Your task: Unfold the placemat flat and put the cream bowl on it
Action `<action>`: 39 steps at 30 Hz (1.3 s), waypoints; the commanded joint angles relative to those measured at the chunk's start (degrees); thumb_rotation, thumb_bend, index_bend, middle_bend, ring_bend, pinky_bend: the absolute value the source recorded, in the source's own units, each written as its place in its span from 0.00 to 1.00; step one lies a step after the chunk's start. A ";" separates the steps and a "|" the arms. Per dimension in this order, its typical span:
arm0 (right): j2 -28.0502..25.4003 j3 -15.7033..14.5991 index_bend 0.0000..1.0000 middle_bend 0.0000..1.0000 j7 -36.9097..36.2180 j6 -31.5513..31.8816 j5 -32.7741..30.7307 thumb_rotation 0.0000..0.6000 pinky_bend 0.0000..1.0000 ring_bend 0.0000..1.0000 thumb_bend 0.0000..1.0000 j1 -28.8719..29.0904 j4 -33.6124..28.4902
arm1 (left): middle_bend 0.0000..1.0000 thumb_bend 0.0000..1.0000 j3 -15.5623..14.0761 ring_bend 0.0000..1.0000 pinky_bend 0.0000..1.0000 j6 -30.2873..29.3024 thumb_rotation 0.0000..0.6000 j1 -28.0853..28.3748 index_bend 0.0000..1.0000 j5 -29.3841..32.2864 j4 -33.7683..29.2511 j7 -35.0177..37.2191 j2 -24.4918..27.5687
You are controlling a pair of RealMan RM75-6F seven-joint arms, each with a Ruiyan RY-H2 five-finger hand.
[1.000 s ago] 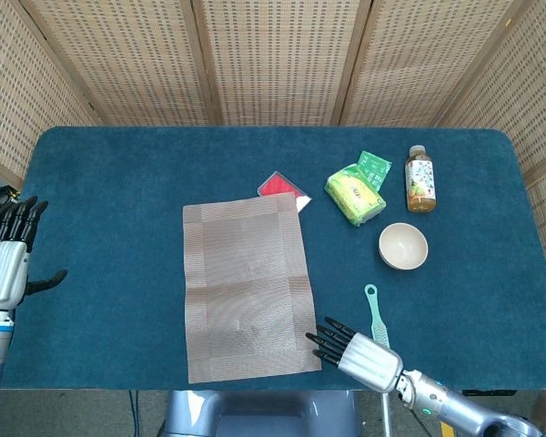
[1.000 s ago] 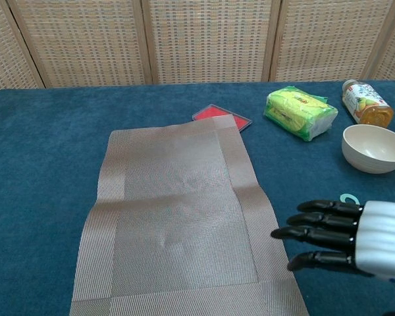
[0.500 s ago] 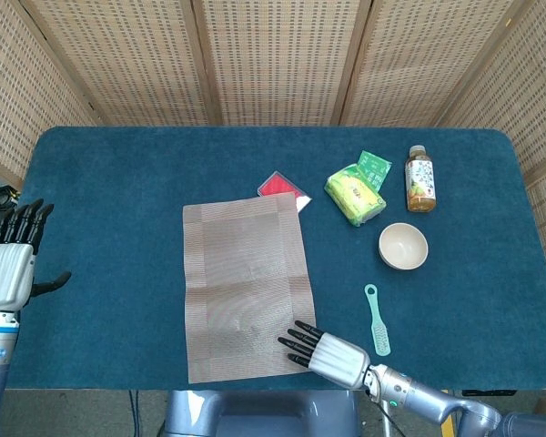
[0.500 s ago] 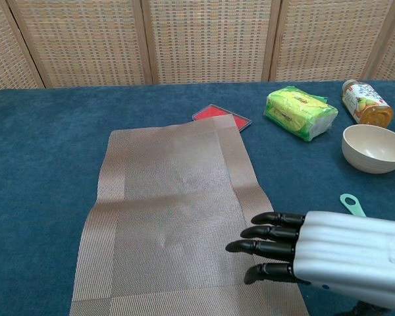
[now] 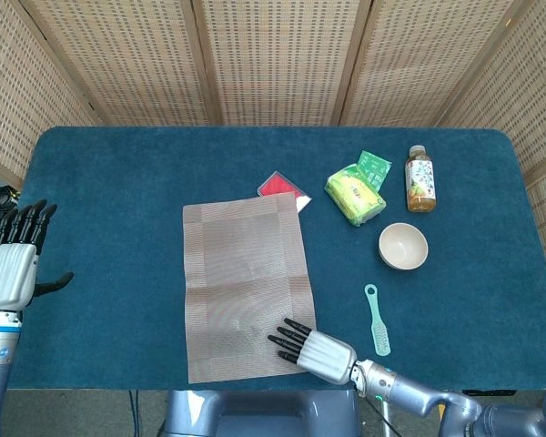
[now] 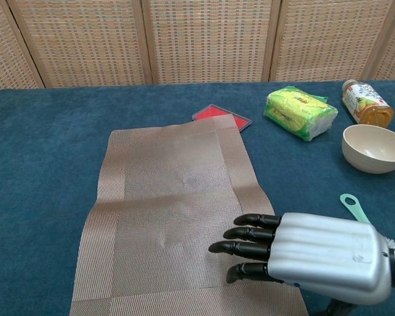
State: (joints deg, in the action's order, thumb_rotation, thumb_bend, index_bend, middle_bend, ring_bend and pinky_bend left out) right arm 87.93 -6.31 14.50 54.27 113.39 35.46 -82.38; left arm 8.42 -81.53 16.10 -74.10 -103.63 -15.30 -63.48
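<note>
The brown woven placemat (image 5: 246, 282) (image 6: 171, 217) lies spread out in the middle of the blue table, with slight creases. The cream bowl (image 5: 403, 246) (image 6: 375, 148) stands upright on the cloth to the mat's right, apart from it. My right hand (image 5: 314, 350) (image 6: 303, 253) lies flat, fingers stretched out over the mat's near right corner, holding nothing. My left hand (image 5: 14, 264) hovers at the table's left edge, fingers spread and empty; the chest view does not show it.
A red card (image 5: 282, 189) peeks from under the mat's far corner. A yellow-green packet (image 5: 355, 193), a small green sachet (image 5: 375, 167) and a juice bottle (image 5: 419, 178) stand behind the bowl. A green brush (image 5: 377, 319) lies in front of the bowl.
My right hand has slid left from beside the brush onto the mat's near right corner. The left hand has barely shifted. The mat and bowl have not moved.
</note>
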 commanded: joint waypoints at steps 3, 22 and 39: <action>1.58 1.00 0.24 0.00 -0.11 0.30 -1.47 1.00 0.00 0.00 0.02 1.03 1.12 | 0.00 0.00 0.09 0.00 0.00 0.21 1.00 0.04 0.00 -0.04 0.11 -0.11 -0.07; 3.46 0.52 0.48 0.00 -2.22 5.06 -2.69 1.00 0.00 0.00 0.69 2.57 4.77 | 0.00 0.00 0.12 0.00 0.00 0.59 1.00 -0.14 0.00 -0.58 -0.01 -0.09 -0.08; 0.73 -5.08 0.74 0.00 -2.73 13.88 4.77 1.00 0.00 0.00 0.73 2.05 5.81 | 0.00 0.00 0.08 0.00 0.00 0.64 1.00 -0.45 0.00 -1.18 -0.14 0.84 0.31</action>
State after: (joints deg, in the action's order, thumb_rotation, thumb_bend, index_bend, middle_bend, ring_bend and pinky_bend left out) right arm 90.00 -9.53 11.42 64.90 114.83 37.78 -77.46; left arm 8.50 -80.89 15.67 -75.27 -103.75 -14.51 -63.20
